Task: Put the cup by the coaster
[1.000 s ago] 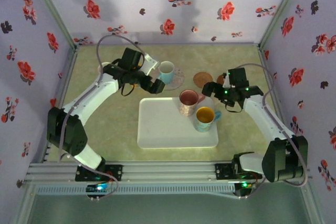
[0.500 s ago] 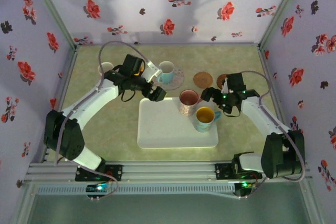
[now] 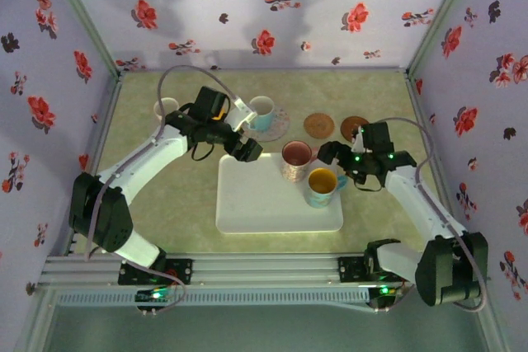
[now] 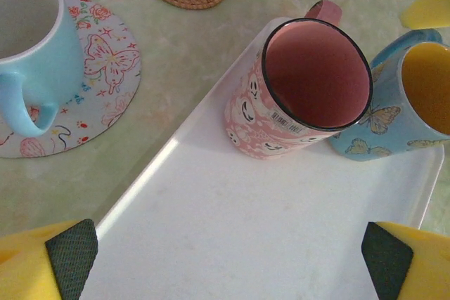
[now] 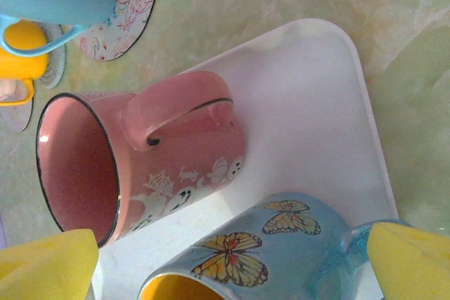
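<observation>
small white barcode sticker [image 4: 286, 125] on the side of the pink mug [image 4: 313, 82], just below its dark rim, seen from the left wrist, bars and a line of tiny print too small to read, no other writing legible

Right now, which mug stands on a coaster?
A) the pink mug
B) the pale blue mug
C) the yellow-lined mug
B: the pale blue mug sits on the butterfly coaster, while the pink mug and the yellow-lined mug stand on the tray.
</observation>
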